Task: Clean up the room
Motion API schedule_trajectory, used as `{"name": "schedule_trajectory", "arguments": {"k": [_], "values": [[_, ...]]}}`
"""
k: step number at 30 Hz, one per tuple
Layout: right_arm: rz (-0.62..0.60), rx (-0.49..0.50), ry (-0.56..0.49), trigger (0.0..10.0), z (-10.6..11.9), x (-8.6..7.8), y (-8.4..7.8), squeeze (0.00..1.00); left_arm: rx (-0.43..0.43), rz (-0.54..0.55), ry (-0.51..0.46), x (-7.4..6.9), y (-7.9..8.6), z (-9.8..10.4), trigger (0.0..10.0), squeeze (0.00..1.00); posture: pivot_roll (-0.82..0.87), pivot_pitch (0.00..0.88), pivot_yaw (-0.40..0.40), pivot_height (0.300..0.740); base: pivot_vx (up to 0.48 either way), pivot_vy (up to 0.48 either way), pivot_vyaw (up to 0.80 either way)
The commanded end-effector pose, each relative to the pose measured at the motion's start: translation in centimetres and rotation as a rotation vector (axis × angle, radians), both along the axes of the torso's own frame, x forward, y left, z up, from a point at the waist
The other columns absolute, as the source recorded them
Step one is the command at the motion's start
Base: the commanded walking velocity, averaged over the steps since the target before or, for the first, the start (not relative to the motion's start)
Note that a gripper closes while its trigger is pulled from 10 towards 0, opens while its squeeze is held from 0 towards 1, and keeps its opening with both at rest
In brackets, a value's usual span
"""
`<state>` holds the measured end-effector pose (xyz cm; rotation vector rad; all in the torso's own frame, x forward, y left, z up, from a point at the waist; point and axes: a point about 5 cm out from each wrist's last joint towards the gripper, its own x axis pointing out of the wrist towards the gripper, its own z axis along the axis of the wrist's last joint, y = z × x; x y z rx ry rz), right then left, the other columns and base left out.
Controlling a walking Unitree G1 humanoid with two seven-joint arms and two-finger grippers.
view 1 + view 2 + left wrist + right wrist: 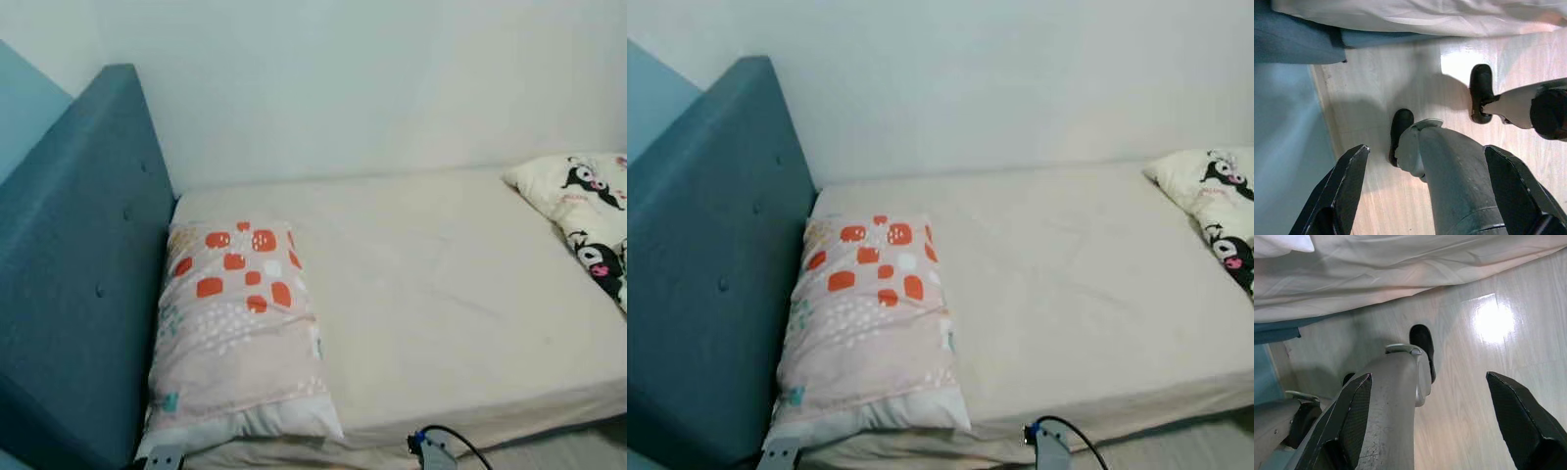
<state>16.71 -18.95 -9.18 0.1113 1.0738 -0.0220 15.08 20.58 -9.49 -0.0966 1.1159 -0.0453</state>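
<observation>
A single bed (441, 294) stands against a plain white wall (372, 88), its mattress covered with a cream fitted sheet that is lightly creased. At the bed's left end rises a blue-grey upholstered headboard (78, 274) with tufted buttons. Beyond the headboard, at the far left, the wall is pale blue. The floor (1488, 382) is light wood-look planking, glossy enough to carry a bright patch of reflected light.

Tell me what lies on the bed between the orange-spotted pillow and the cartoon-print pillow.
Nothing lies there: between the orange-spotted pillow and the cartoon-print pillow the cream sheet is bare, with faint wrinkles, as both eye views show.
</observation>
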Motion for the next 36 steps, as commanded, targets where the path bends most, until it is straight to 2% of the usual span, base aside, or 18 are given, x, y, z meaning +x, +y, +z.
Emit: {"name": "schedule_trajectory", "arguments": {"k": [1, 3, 36], "values": [[0.007, -0.008, -0.006, 10.0, 0.07, 0.23, 0.16, 0.0, -0.001, 0.003, 0.022, -0.44, 0.0, -0.18, 10.0, 0.0, -0.06, 0.045, -0.04, 0.74, 0.0, 0.0, 0.0], [0.009, -0.01, -0.006, 10.0, 0.09, 0.28, 0.16, 0.0, -0.001, 0.004, 0.022, -0.45, -0.02, -0.19, 10.0, 0.0, -0.06, 0.045, -0.04, 0.74, 0.0, 0.0, 0.0], [0.026, -0.013, -0.004, 10.0, 0.04, 0.19, 0.28, 0.0, -0.007, -0.007, 0.031, -0.85, -0.26, -0.37, 10.0, 0.0, -0.07, 0.048, -0.041, 0.74, 0.0, -0.48, 0.0]]}}
